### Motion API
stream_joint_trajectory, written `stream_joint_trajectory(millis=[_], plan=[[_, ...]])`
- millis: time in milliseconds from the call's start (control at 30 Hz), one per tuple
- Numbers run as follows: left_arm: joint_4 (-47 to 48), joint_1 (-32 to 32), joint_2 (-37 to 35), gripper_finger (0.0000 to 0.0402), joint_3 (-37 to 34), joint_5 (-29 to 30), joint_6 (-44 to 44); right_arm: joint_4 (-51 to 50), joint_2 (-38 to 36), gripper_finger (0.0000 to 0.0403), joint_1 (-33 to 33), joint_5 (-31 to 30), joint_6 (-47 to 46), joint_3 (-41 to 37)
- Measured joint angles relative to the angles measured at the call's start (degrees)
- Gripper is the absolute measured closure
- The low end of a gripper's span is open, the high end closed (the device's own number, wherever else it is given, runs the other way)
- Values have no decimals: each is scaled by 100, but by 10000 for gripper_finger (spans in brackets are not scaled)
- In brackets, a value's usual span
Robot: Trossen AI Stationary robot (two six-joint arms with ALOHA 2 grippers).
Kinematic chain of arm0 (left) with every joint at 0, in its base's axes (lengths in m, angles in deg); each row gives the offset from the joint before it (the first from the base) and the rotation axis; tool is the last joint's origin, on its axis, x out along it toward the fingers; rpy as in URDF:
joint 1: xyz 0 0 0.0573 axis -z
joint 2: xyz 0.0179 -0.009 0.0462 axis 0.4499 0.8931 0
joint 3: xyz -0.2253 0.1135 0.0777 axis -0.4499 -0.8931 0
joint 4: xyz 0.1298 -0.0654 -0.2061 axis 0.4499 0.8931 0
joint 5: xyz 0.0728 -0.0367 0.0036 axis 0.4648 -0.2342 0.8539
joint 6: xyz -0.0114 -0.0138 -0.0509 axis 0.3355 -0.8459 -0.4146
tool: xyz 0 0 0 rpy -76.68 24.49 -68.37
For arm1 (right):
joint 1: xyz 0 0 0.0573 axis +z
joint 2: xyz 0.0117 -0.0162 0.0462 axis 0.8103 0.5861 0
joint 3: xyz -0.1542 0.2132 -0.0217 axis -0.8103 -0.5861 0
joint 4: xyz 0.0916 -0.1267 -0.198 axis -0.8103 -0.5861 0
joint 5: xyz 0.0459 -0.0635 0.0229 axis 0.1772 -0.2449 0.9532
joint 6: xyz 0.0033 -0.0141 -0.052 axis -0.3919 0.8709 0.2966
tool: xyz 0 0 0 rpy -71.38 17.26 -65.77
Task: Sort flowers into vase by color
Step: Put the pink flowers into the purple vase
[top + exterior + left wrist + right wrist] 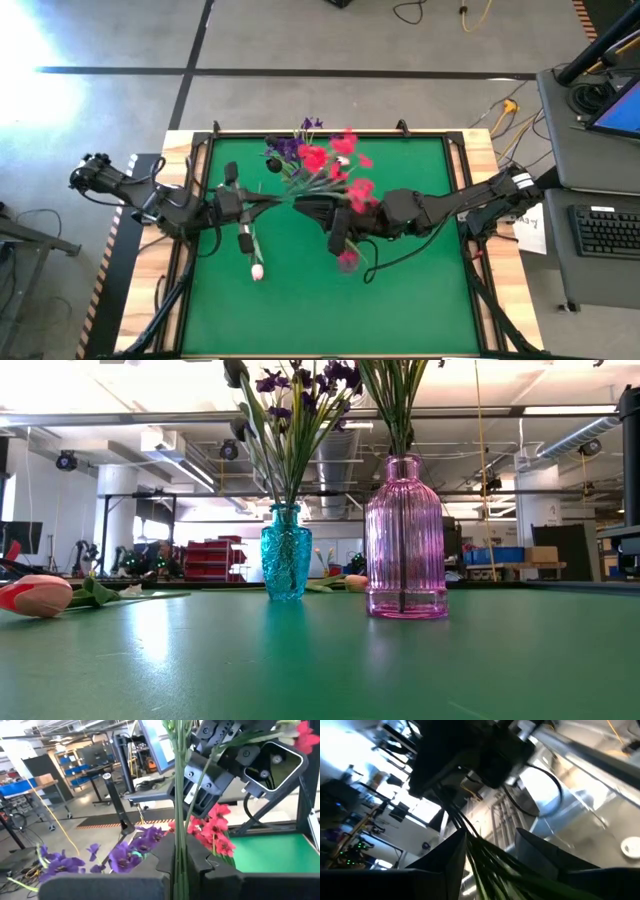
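A teal vase [286, 565] holds purple flowers [300, 385], whose blossoms also show in the high view [285, 150]. A pink vase [405, 540] stands nearer, with green stems [398, 405] rising out of its neck. Red flowers [335, 160] spread above the table's middle. One white-pink tulip [257, 270] lies flat on the mat. My left gripper [290, 200] and my right gripper [325, 212] meet above the vases, the left shut on green stems, the right part open around others. Both are above the top of the low view. My left gripper [177, 870] pinches a few thin green stems [178, 835] between its two fingers. It comes level from the table's left, lying across the upright stems. Their tops run out of the picture, so whose blossoms they carry I cannot tell. My right gripper [490, 865] is part open, with a bundle of several green stems [487, 870] between its two fingers. The stems run out past the fingertips toward the left gripper. Which part of their length is between the fingers does not show.
A second tulip bud [355, 582] lies on the mat behind the pink vase. The green mat [420, 290] is bare toward the near edge and the right. A dark desk with a keyboard [605, 230] stands off the table's right side.
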Motion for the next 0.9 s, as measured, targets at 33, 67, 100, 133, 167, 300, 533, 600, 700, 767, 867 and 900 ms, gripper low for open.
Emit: stream_joint_trajectory(millis=[33,67,100,133,167,300,533,600,700,767,867,900], plan=[[2,0,-38,401,0,2,0,132,0,242,0,-1,-2,0],[29,0,-74,401,0,0,2,251,0,242,0,-2,-6,0],[38,0,-100,401,-2,2,2,372,0,242,0,-4,-7,0],[35,0,-130,401,-24,2,2,488,0,242,0,-16,-6,0],[70,0,-169,401,-57,9,2,587,0,242,0,-28,-6,-1],[76,-2,-335,401,-148,20,-1,1070,0,241,0,-157,2,0],[-252,9,-791,401,-592,7,-218,1881,-18,245,0,-475,32,-2],[-625,9,-969,401,-878,-129,-270,2274,-24,244,-1,-714,23,-2],[-1339,11,-1280,401,-1383,-482,-339,2947,-32,244,-33,-1031,21,-2],[-1776,15,-1481,401,-1749,-599,-375,3295,-66,245,-37,-1207,32,-2],[-2475,15,-1702,401,-2325,-704,-205,3833,-122,249,-39,-1559,-159,-2],[-2750,15,-1739,401,-2518,-704,-144,4030,-145,251,-39,-1726,-337,-2]])
